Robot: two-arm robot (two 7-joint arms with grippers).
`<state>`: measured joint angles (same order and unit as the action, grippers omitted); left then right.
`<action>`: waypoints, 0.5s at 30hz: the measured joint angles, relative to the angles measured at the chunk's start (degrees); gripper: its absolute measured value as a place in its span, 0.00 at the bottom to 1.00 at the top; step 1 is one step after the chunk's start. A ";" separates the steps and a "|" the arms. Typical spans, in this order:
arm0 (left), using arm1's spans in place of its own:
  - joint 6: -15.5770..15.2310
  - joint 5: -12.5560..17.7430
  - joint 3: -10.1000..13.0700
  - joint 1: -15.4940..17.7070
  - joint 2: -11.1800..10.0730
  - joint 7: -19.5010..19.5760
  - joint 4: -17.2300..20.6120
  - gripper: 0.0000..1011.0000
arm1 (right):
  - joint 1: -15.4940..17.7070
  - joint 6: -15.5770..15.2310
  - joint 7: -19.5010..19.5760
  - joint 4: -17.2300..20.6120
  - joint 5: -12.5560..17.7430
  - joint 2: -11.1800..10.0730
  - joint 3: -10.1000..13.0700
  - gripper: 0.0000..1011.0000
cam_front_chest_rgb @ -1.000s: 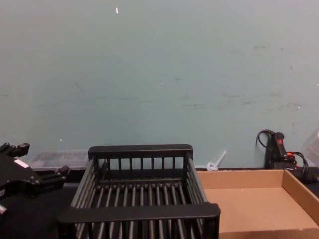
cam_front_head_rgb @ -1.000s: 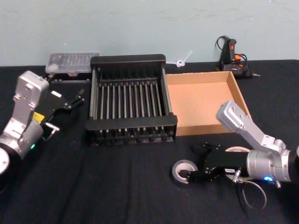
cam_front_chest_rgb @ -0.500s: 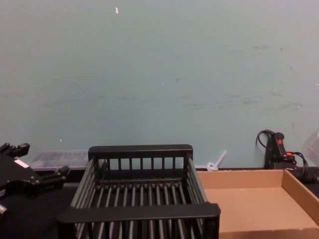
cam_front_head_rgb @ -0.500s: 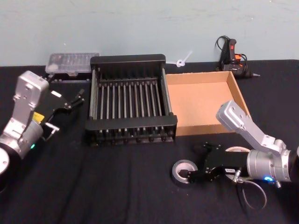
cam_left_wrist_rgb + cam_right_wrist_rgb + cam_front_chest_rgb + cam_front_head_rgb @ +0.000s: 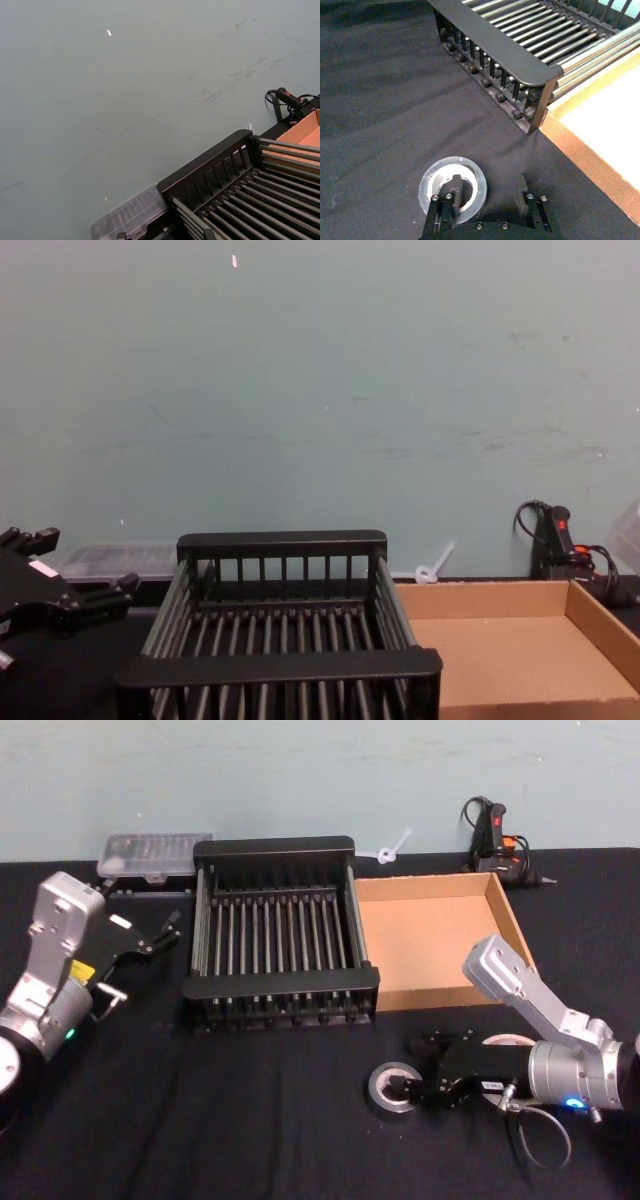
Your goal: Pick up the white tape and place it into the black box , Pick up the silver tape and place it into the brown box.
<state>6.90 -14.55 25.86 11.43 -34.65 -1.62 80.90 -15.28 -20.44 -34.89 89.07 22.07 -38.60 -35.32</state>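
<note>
At lower right of the head view, the right gripper (image 5: 413,1072) straddles the silver tape (image 5: 393,1088), one finger in its core, jaws spread, not yet clamped. The white tape (image 5: 507,1041) peeks out behind the arm, below the brown box (image 5: 430,941). The left gripper (image 5: 150,938) is parked left of the black box (image 5: 272,938), its jaws wide open.

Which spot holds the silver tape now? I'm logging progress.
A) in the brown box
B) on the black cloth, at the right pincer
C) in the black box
B: the silver tape lies on the cloth, with one finger of the right pincer in its core.
</note>
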 joint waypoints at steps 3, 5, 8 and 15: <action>0.00 0.00 0.00 0.00 0.00 0.00 0.00 0.99 | 0.00 0.00 0.00 0.01 0.01 0.00 0.00 0.59; 0.00 0.00 0.00 0.00 0.00 0.00 0.00 0.99 | 0.00 0.00 -0.02 0.01 0.02 0.00 0.00 0.51; 0.00 0.00 0.00 0.00 0.00 0.00 0.00 0.99 | 0.00 0.00 -0.02 0.01 0.03 0.00 0.00 0.44; 0.00 0.00 0.00 0.00 0.00 0.00 0.00 0.99 | 0.00 0.00 -0.02 0.01 0.05 0.00 0.00 0.21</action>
<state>6.91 -14.55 25.86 11.43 -34.65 -1.62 80.90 -15.28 -20.44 -34.92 89.08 22.12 -38.60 -35.32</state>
